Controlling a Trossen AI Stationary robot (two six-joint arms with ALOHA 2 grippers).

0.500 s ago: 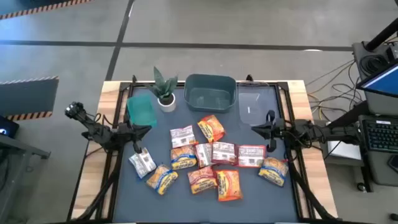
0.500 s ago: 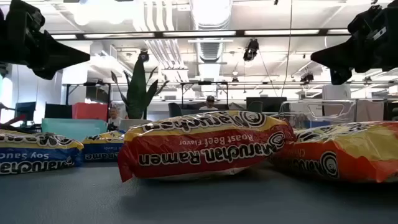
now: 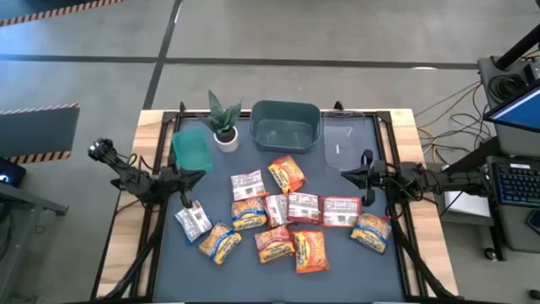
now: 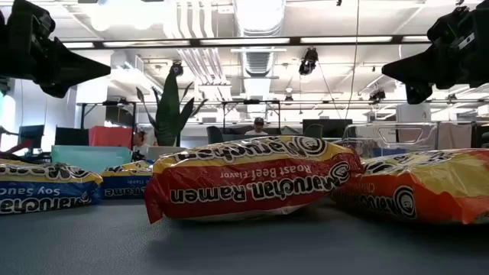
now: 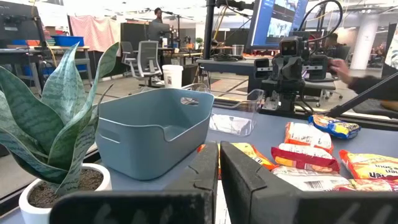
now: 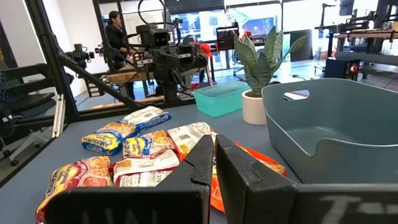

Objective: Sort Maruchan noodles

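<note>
The Maruchan noodles (image 3: 283,215) lie flat and scattered on the middle of the dark mat. They are orange packets (image 3: 287,175), red-and-white ones (image 3: 340,211) and blue-and-yellow ones (image 3: 221,243). In the low view a red-and-yellow packet (image 4: 252,183) lies nearest. My left gripper (image 3: 201,173) hangs shut above the mat's left side, pointing level at the packets (image 5: 308,146); nothing is between its fingers (image 5: 219,149). My right gripper (image 3: 344,175) hangs shut above the right side, pointing level at the pile (image 6: 134,158); it too holds nothing (image 6: 214,146).
Along the far edge stand a teal bin (image 3: 191,148), a potted green plant (image 3: 224,122), a grey-blue bin (image 3: 285,125) and a clear bin (image 3: 346,142). The mat's near strip (image 3: 270,283) is bare. People and office furniture show beyond the table.
</note>
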